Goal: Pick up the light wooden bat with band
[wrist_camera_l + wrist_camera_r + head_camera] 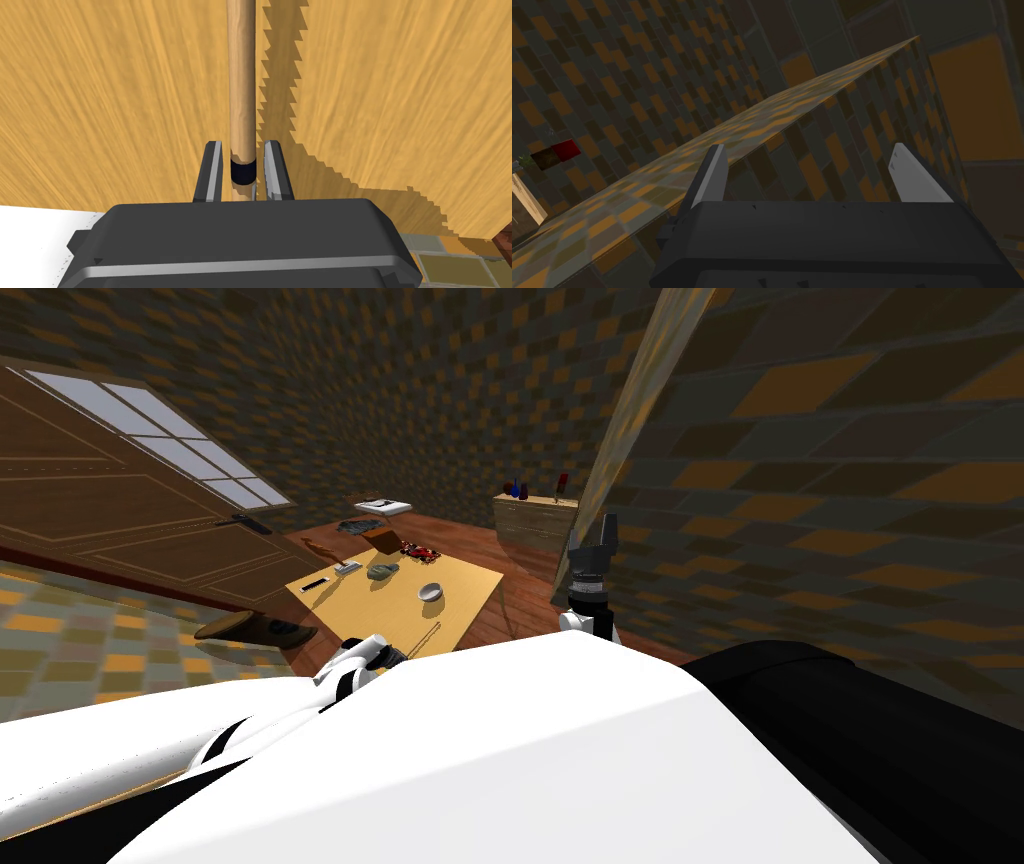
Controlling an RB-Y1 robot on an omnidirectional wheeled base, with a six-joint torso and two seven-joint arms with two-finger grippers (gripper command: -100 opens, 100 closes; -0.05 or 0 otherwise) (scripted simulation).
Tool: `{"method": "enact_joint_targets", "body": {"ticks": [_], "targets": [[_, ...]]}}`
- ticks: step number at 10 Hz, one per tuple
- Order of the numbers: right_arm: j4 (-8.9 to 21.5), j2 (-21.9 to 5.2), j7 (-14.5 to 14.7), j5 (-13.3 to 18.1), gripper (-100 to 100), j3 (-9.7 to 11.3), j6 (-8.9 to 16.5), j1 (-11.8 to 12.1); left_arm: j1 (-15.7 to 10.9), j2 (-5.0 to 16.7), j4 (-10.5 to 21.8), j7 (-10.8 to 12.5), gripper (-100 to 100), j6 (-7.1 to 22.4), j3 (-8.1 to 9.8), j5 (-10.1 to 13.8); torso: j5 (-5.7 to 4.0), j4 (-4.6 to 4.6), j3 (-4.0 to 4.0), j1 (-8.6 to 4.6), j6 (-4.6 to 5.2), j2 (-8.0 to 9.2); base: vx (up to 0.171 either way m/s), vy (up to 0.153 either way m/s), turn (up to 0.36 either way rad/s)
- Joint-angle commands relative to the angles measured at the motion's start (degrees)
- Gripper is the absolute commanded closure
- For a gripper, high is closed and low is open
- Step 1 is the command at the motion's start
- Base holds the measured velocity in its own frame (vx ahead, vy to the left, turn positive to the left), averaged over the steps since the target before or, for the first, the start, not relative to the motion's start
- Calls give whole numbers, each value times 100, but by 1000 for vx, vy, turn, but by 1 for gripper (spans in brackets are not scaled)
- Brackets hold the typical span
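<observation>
Left gripper [243,145] at the near edge of a light wooden table [100,100], seen along its own axis in the left wrist view: the two fingers [216,165] are drawn close together and clamp the thin handle of the bat [241,75], one blade on each side of the dark band [243,172] that rings the shaft just ahead of the gripper body. The bat, pale wood, is held just above the tabletop and runs straight away from the gripper, casting a jagged shadow beside it. In the head view the bat [432,635] appears as a thin line near the front edge of the table [470,588], with the left forearm reaching down to it. Farther back on the same table stand a small pale bowl [431,592], a grey-green lump [381,572] and a red toy car [420,552]. Right gripper [807,150] is raised beside the tiled wall, well apart from the table, its blades spread wide with nothing between them
</observation>
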Motion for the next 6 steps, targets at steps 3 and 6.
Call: {"method": "enact_joint_targets", "body": {"ticks": [3,6], "targets": [[0,0,0,0,0,0,0,0,-46,-14,-292,419,100,294,-136,-87,-2,0,-1,-4,-3,-2,-84,20,-56],[0,0,0,0,0,0,0,0,-125,-17,-457,741,100,491,-250,-158,-3,1,-2,-7,-3,-6,-79,22,-68]]}}
